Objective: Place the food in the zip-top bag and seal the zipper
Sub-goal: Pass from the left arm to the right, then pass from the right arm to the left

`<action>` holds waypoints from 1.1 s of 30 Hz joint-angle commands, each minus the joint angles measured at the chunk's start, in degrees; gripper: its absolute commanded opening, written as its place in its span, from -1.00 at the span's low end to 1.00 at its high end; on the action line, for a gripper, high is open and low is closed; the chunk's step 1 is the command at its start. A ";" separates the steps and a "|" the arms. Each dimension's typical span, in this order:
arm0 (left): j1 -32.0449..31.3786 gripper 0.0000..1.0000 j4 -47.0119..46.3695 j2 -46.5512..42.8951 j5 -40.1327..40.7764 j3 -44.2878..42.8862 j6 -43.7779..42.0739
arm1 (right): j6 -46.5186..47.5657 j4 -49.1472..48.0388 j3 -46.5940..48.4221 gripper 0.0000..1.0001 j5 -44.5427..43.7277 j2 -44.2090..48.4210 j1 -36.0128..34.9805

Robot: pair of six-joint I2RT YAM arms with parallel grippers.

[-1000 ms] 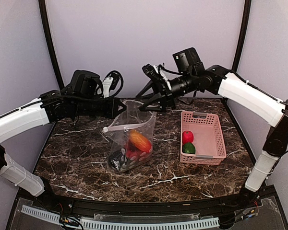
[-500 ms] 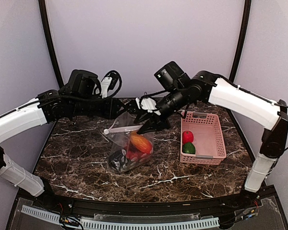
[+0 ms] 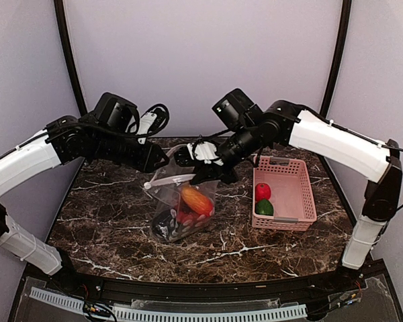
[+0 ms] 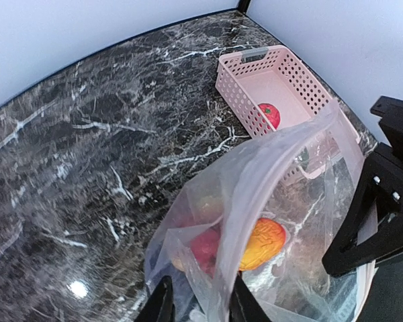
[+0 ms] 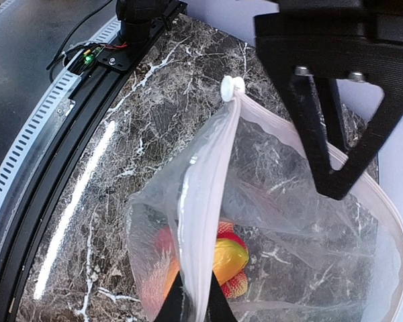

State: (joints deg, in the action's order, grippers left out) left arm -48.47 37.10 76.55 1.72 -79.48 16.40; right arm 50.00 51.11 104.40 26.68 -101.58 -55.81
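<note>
The zip-top bag [image 3: 188,194] stands on the worktop [image 3: 107,215] just left of the pink basket [image 3: 302,194], an orange piece [image 3: 196,198] inside. The left pincer [image 4: 200,302] is closing on its zipper [image 5: 201,194] far from the basket; the right pincer [image 5: 191,305] clamps it nearer. 1 red toy [image 3: 262,191] and 1 green toy [image 3: 264,207] lie in the basket.

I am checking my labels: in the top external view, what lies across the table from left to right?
The white slider of the zip-top bag → orange piece inside it → red piece in the pink basket.

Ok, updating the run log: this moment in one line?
left gripper: closing on zip-top bag | right gripper: shut on zip-top bag | zipper: open | strawberry, green pepper: in pink basket
</note>
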 commanded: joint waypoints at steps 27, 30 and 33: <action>0.38 0.47 17.42 15.30 1.34 -32.33 -14.91 | 7.11 7.93 9.80 -1.00 -2.24 0.22 -3.50; 0.66 0.49 17.05 15.67 -2.13 -32.37 -15.51 | 9.18 10.22 15.74 -1.00 -2.64 -2.25 -3.84; 0.94 0.58 18.36 16.75 -5.72 -32.82 -16.86 | 11.08 12.20 19.46 -1.00 -3.43 -3.90 -5.81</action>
State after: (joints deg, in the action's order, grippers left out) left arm -48.07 52.69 93.03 1.17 -110.37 1.83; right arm 57.78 61.73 118.85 24.38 -103.53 -59.44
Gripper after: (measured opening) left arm 0.772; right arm 0.003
